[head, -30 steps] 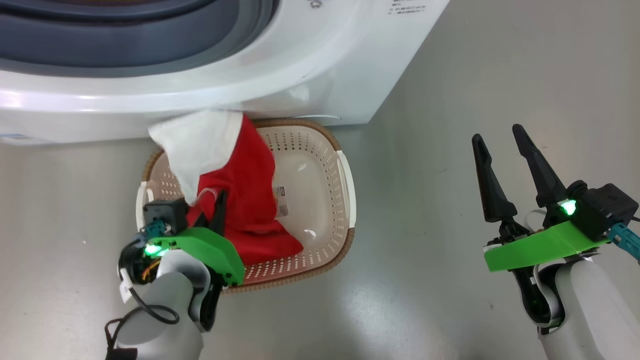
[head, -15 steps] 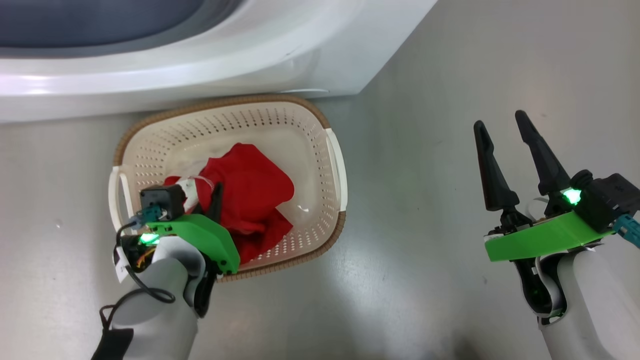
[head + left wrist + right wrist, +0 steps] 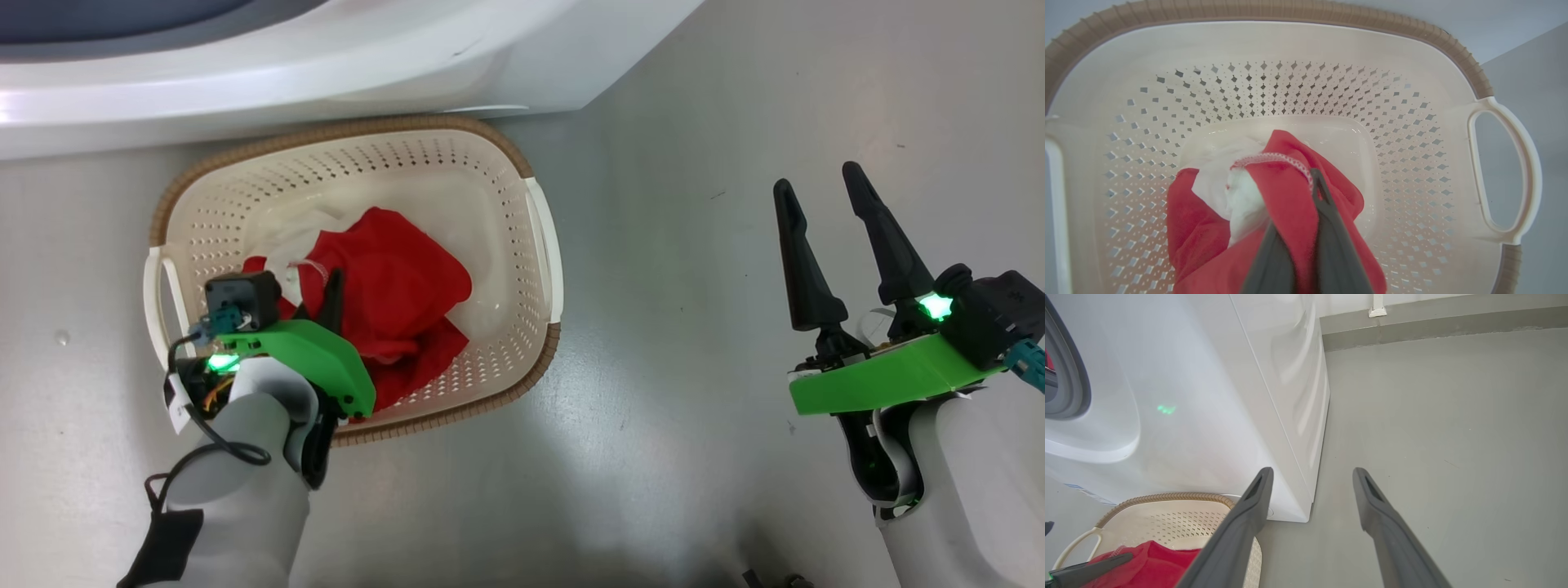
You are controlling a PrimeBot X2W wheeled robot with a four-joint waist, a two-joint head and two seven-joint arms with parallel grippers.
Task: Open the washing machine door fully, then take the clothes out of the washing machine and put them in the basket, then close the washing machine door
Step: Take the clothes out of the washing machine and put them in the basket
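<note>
Where the cream perforated basket [image 3: 369, 160] stood on the grey floor [image 3: 669, 327], just beside the foot of the white washing machine [image 3: 326, 65], the clothes [image 3: 400, 286] were recorded inside it: red fabric bunched with a little white cloth, laid on the basket's bottom. Left gripper [image 3: 331, 286]: lowered into the basket, fingers drawn together, a fold of red fabric pinched between them. Right gripper [image 3: 816, 178]: held well apart over bare floor, fingers spread wide, nothing gripped.

The left hand [image 3: 326, 286] points down, its dark fingers [image 3: 1333, 249] pinched nearly together on bright red soft clothes [image 3: 1286, 192]. The right hand [image 3: 816, 177] hovers, fingers spread wide, empty.
</note>
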